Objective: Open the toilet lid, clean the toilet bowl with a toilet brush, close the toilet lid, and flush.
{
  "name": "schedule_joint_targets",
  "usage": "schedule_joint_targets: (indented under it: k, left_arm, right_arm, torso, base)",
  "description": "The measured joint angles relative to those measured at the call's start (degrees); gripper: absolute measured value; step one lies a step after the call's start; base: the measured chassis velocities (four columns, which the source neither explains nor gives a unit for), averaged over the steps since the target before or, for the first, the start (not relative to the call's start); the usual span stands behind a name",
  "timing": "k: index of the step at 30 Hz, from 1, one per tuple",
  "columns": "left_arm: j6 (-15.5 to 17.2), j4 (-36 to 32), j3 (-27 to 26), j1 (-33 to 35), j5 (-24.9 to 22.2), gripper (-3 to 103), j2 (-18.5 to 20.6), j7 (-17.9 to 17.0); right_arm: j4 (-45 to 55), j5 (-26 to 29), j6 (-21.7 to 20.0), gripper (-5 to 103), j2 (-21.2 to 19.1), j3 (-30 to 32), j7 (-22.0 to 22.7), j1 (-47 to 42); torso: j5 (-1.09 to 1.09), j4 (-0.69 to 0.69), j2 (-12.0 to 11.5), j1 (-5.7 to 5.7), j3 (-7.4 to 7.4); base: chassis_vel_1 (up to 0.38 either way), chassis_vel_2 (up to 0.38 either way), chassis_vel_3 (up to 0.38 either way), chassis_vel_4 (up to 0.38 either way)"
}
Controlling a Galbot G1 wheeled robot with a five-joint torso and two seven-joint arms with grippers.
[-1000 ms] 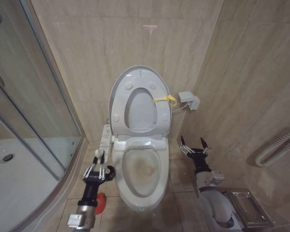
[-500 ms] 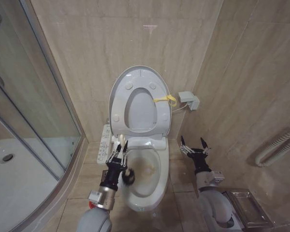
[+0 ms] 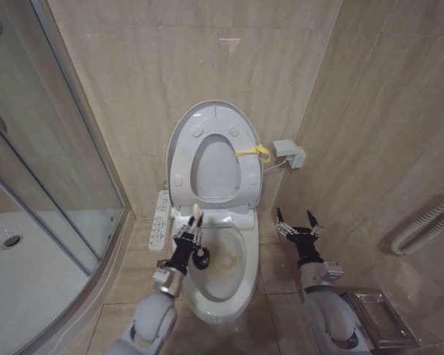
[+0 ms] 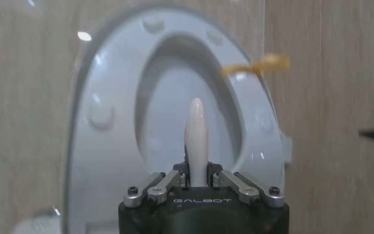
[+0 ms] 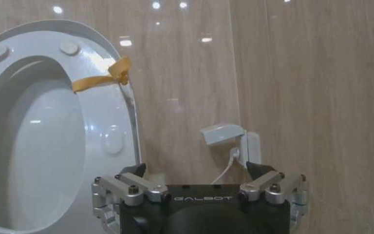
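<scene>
Left gripper [image 3: 190,238] clamps the brush [image 3: 197,222] over the stained bowl [image 3: 246,274] (lid [image 3: 216,111] up). Right gripper [image 3: 296,224] waits beside it, jaws spread.

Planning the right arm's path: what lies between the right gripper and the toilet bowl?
Head view: bare floor tile between the right gripper and the toilet bowl.
</scene>
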Motion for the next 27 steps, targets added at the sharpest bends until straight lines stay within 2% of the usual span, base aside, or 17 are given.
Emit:
schedule_joint_targets:
  k: [7,15,27]
  left_arm:
    - [-0.15,7.3,3.77,-5.19,-0.45,18,-0.68,0.54]
    - [-3.47,18.14,6.55,-9.73,2.32,18,-2.74,1.57]
    - [-5.49,25.65,8.18,-10.85,3.72,18,-4.16,2.67]
  right_arm:
    - [0.0,0.0,0.0,100,0.0,0.0,0.0,0.0]
    - [0.0,0.0,0.0,100,0.0,0.0,0.0,0.0]
    - [0.0,0.0,0.0,100,0.0,0.0,0.0,0.0]
  torso:
    - [0.01,0.0,0.0,0.0,0.0]
    - [0.01,0.0,0.0,0.0,0.0]
    - [0.0,0.0,0.0,0.0,-0.01]
  base:
    - [0.0,0.0,0.0,0.0]
    - [0.0,0.0,0.0,0.0]
    - [0.0,0.0,0.0,0.0]
